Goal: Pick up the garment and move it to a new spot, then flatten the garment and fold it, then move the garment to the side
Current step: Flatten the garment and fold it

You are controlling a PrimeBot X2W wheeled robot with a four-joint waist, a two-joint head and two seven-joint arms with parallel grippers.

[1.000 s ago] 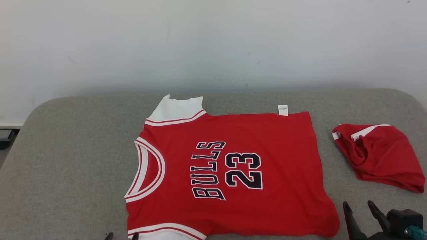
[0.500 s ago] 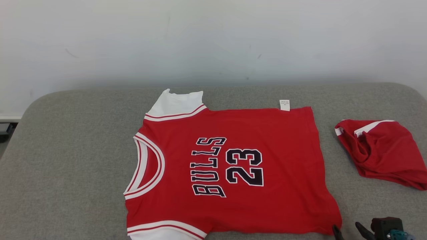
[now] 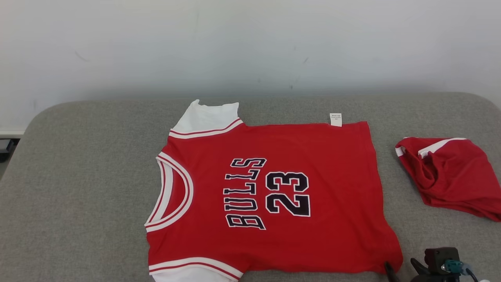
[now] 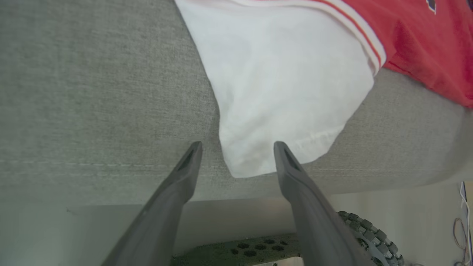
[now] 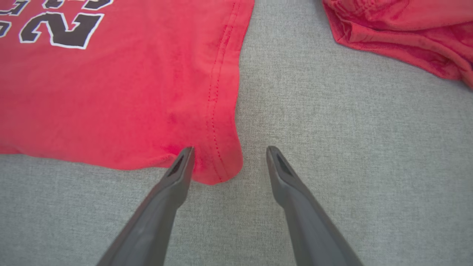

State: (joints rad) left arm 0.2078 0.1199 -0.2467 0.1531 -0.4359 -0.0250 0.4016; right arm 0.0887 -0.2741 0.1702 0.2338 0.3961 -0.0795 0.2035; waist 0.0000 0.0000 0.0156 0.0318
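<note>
At the lower right of the head view, the right gripper (image 3: 401, 269) stands wide open with nothing in it, its fingers flanking the near hem corner of the red Bulls jersey (image 3: 274, 196). Seen from the left wrist, the left gripper (image 4: 238, 144) is likewise spread wide and empty, bracketing the tip of the jersey's white sleeve (image 4: 288, 85) at the front edge of the grey fabric cushion (image 4: 74, 92). The jersey lies flat at frame centre, long axis running left to right: neckline toward the left, hem toward the right, number 23 face up. A crumpled red garment (image 3: 450, 176) sits apart at the right. Behind the cushion rises a pale wall (image 3: 250, 47).
</note>
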